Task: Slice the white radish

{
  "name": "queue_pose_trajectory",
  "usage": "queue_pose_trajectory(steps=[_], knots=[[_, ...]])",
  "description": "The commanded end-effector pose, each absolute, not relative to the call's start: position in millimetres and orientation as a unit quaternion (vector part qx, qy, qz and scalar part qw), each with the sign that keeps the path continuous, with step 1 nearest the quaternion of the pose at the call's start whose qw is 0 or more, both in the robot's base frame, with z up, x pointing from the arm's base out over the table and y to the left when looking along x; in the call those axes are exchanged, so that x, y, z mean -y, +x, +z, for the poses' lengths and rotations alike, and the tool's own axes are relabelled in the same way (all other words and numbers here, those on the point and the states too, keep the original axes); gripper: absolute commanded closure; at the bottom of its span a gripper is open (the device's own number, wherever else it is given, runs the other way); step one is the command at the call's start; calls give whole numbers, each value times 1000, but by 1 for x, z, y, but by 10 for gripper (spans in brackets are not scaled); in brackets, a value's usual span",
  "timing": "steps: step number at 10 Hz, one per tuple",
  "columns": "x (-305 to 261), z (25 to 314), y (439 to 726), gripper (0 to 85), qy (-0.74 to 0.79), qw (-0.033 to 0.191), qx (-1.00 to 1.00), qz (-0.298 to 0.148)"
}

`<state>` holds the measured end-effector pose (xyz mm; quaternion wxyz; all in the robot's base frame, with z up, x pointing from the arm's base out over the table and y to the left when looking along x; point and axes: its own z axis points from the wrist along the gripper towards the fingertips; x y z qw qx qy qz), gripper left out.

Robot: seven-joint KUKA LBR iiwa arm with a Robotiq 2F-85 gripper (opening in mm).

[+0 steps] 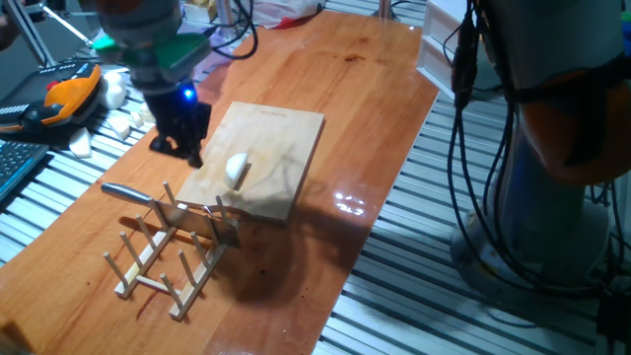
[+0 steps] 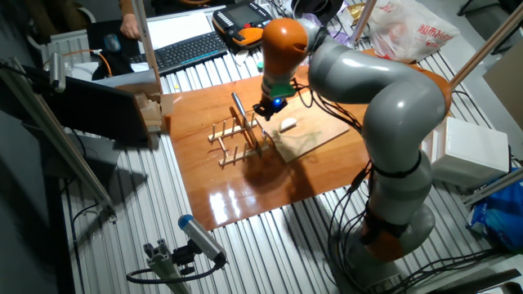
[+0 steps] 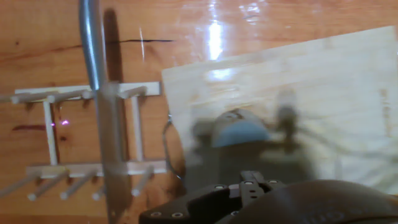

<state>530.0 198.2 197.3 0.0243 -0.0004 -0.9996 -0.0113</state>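
A: The gripper (image 1: pixel 183 146) first. What is it doing?

B: It hangs high over the near-left corner of the wooden cutting board (image 1: pixel 271 133), fingers pointing down, a blue light glowing on the black body above them. Whether the jaws are apart or together I cannot tell: from the side they read as one dark mass, and the hand view is blurred with only the dark underside of the hand along its bottom edge. Nothing visible sits between them.

A: And the white radish (image 1: pixel 236 169)?

B: It lies on the cutting board, toward the edge nearest the rack, a small pale oval on its side. It is just beside the gripper, apart from it. In the other fixed view the radish (image 2: pixel 288 124) shows as a white spot right of the fingers (image 2: pixel 265 109).

A: What surrounds the board?

B: Just off its edge stands a wooden peg rack (image 1: pixel 173 251), with a knife (image 1: pixel 168 204) resting across it, metal handle pointing away from the board. In the hand view the knife (image 3: pixel 102 112) runs as a grey bar over the rack (image 3: pixel 87 146). All of it sits on the varnished wooden table (image 1: pixel 375 89).

A: Beyond that?

B: Several white chunks (image 1: pixel 123 116) lie at the table's far-left edge, next to an orange-and-black pendant (image 1: pixel 64 99).
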Motion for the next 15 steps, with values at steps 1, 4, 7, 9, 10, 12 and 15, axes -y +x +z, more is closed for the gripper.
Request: queue_pose_trajectory(steps=[1,4,7,9,10,12,15], knots=[[-226,197,530,850,1,24,1000,-11],[-226,197,530,850,30,40,999,-10],[-226,197,530,850,54,59,997,-14],[-226,197,530,850,52,61,996,-41],[-226,197,530,850,54,51,997,-13],[-236,191,539,510,41,25,999,-6],[-241,179,553,510,42,-4,999,13]])
